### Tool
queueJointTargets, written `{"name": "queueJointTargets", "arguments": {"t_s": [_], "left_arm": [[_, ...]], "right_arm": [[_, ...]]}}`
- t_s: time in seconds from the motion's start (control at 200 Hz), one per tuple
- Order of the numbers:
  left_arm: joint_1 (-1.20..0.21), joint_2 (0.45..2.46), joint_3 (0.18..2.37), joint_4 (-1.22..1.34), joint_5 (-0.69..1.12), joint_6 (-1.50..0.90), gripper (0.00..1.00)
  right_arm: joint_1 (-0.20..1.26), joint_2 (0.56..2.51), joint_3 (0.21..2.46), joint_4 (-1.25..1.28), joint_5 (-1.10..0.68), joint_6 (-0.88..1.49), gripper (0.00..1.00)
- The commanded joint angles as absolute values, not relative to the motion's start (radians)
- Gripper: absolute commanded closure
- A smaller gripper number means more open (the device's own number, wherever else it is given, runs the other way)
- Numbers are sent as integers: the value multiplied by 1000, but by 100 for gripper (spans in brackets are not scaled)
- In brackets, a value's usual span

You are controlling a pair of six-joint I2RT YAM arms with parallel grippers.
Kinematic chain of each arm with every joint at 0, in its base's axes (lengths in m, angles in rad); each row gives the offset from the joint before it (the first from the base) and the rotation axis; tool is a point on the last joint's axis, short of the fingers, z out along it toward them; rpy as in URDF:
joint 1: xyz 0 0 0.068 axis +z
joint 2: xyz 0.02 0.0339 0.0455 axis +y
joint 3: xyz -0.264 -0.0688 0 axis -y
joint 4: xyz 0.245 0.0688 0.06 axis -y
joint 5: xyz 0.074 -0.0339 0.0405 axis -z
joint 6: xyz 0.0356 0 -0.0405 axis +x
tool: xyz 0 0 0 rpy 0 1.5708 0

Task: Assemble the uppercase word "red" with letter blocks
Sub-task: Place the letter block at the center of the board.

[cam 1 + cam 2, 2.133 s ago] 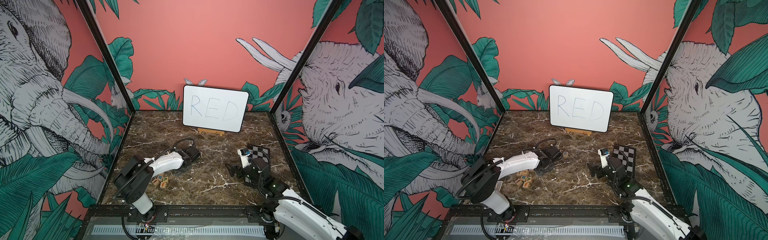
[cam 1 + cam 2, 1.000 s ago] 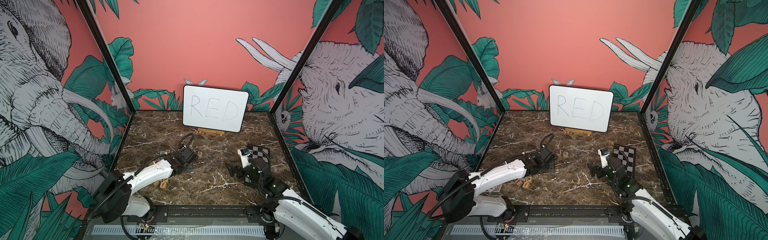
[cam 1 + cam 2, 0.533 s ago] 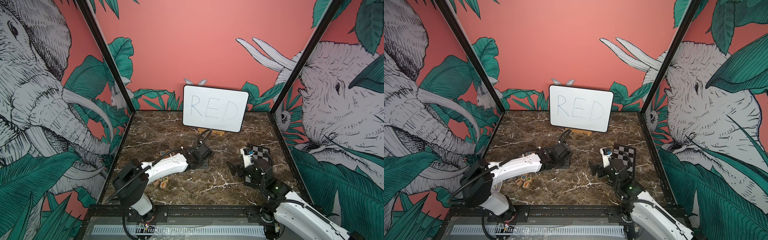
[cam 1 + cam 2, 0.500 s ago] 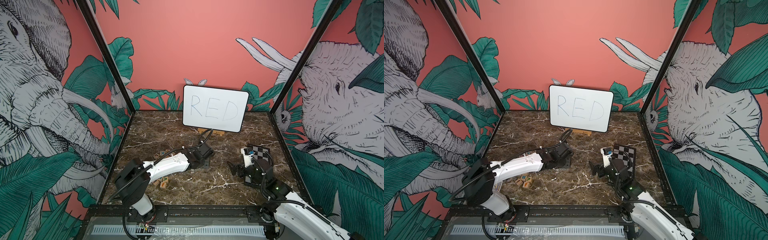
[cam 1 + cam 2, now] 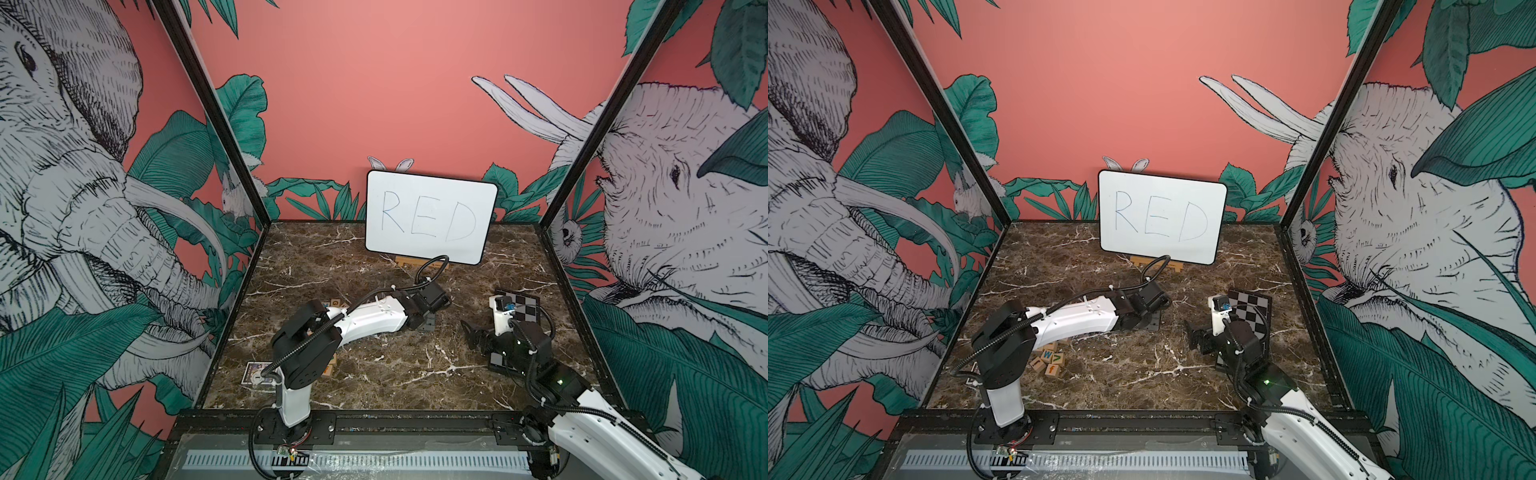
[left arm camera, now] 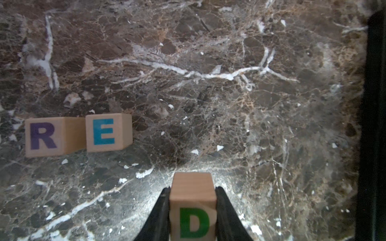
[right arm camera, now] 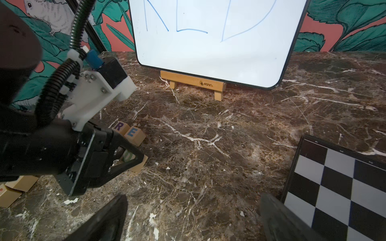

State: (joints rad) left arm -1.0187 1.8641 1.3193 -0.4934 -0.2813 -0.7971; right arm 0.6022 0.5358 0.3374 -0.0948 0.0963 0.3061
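Marble — left gripper pinches D block, prob. grounded, nr E block.

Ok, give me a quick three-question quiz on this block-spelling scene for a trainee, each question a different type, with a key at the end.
1. True or false: the fingers of the left gripper are closed on the D block.
2. Multiple choice: where is the E block relative to the R block?
A) stacked on top of it
B) beside it on the marble table
C) far from it, on the chequered board
3. Fill in: the fingers of the right gripper stand ____, with nothing between them.

Key: 1 true; 2 B; 3 open.
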Motion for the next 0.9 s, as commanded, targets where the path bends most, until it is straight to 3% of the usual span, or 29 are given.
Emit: {"name": "queueJointTargets", "arguments": {"t_s": [0.0, 0.895], "left_arm": [[-1020, 1877, 1382, -545, -375, -821, 73], [-961, 2022, 1478, -559, -376, -776, 72]], "right_arm": [[608, 517, 321, -87, 126, 311, 2], [608, 538, 322, -75, 108, 313, 2]]}}
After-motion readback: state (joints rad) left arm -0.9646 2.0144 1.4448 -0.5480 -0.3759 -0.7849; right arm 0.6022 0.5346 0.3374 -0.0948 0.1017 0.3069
